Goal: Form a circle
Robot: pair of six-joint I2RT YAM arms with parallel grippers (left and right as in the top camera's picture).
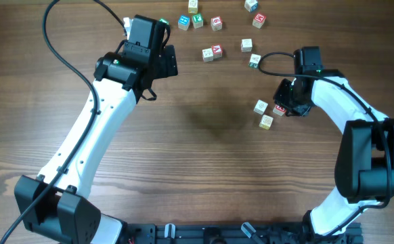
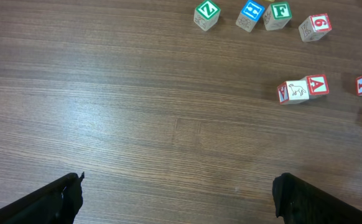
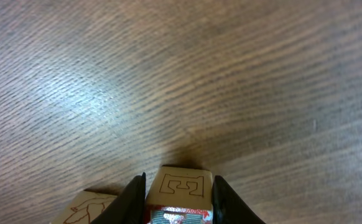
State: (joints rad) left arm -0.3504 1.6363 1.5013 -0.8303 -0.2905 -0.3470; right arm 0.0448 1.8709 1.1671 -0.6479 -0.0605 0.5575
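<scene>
Wooden table (image 3: 168, 62), cube (image 3: 180, 184) inside right gripper (image 3: 180, 190)

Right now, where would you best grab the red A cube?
Probably from above, jaws on the near and far sides of the A cube in the left wrist view: the dog cube sits against its left side, leaving no gap there.

The table (image 3: 231, 74) is showing grained brown wood with a soft sheen, the letter cube (image 3: 181, 180) is looking like pale smooth wood, and the fingers of the right gripper (image 3: 180, 188) are looking matt black.
</scene>
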